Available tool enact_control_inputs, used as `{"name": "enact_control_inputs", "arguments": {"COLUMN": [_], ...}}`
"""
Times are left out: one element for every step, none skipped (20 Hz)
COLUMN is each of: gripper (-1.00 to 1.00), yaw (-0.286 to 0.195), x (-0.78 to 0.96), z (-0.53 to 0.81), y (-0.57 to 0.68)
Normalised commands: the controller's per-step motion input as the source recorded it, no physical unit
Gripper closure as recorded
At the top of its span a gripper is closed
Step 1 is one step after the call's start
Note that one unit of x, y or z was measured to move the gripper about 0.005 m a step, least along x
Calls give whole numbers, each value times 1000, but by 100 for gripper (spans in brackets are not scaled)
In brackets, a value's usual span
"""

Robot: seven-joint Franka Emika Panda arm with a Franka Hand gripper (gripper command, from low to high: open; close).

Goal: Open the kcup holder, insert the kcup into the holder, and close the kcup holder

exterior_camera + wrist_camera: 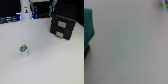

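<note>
Over on the exterior view's right, toward the back of the white surface, sits the kcup holder [63,25], a black boxy unit turned at an angle, two drawers stacked one above the other, each with a pale handle on its front. Both drawers look pushed in. Well apart from it, nearer the front and to the left, the kcup [23,50] stands upright by itself, a small white pod, green top facing up.

Pale grey-white tabletop [45,60] fills most of the exterior view, evenly lit, blurry. Dark cluttered background strip [10,12] along the top edge, details unreadable. Wrist view: same pale surface [131,45], teal blur [88,27] at left edge.
</note>
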Motion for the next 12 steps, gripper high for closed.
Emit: {"name": "enact_control_inputs", "arguments": {"gripper": [-100, -100, -100, -100, -100, -100, -100, -100, -100, -100, -100, -100], "yaw": [-6, -40, -73, -132, -154, -169, -173, -182, -190, -194, -200, -206], "x": [-35, -82, -164, -246, -285, -312, -344, -342, -338, -334, -333, -342], "z": [88, 119, 176, 133, 78, 40, 16, 11, 7, 4, 3, -8], "y": [253, 383, 514, 583, 608, 641, 628, 631, 633, 645, 644, 644]}}
